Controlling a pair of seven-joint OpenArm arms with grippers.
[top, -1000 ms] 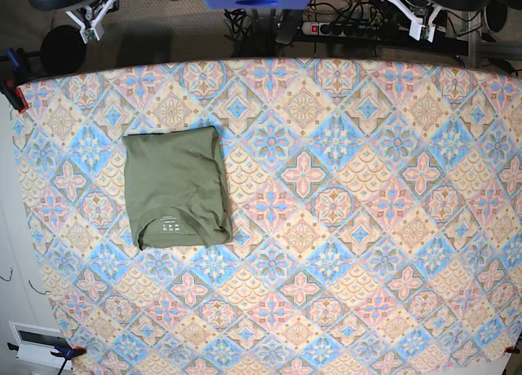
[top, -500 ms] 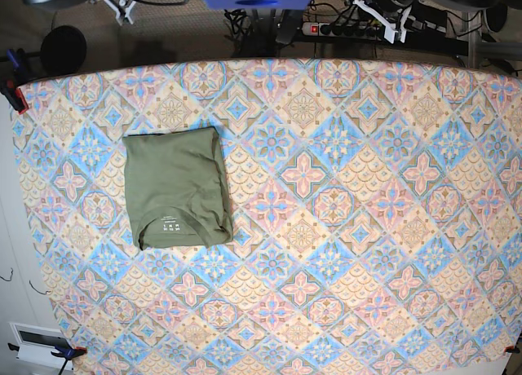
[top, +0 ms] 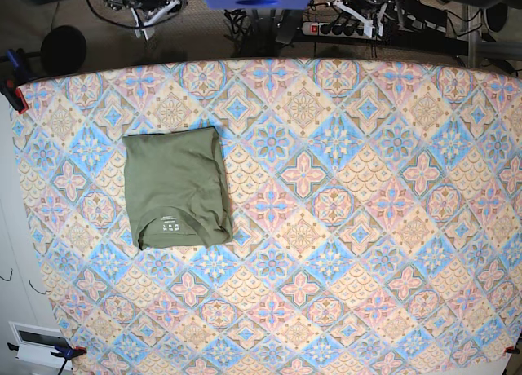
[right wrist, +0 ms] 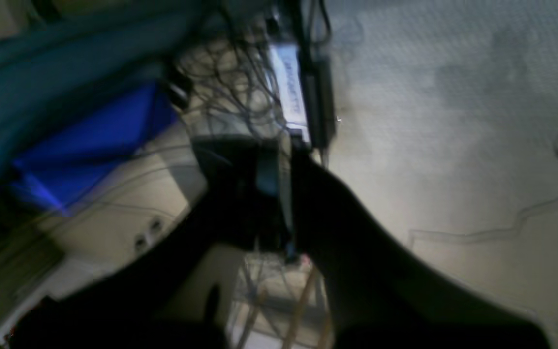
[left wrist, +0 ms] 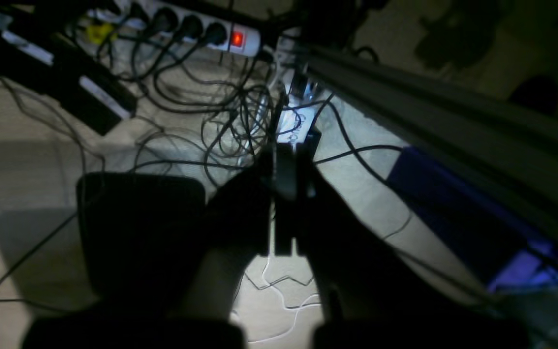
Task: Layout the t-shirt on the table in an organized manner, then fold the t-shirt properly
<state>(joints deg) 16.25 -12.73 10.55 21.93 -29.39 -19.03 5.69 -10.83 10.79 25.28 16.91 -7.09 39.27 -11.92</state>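
Both grippers hang beyond the far edge of the table (top: 342, 228), over the floor, and neither holds anything. Going left to right in the base view, the right gripper (top: 149, 16) sits at the top left, pale fingers pointing down; its own blurred wrist view shows the dark jaws nearly together with only a thin slit between them. Below it, on the left part of the patterned tablecloth, the t-shirt (top: 177, 186) lies folded into a neat, flat rectangle, neck label toward the near edge, well apart from both arms. Further right along the top, a power strip (top: 326, 28) lies on the floor among tangled cables (left wrist: 221, 111). Beside it is the left gripper (top: 371, 18), its jaws pressed fully together in its wrist view.
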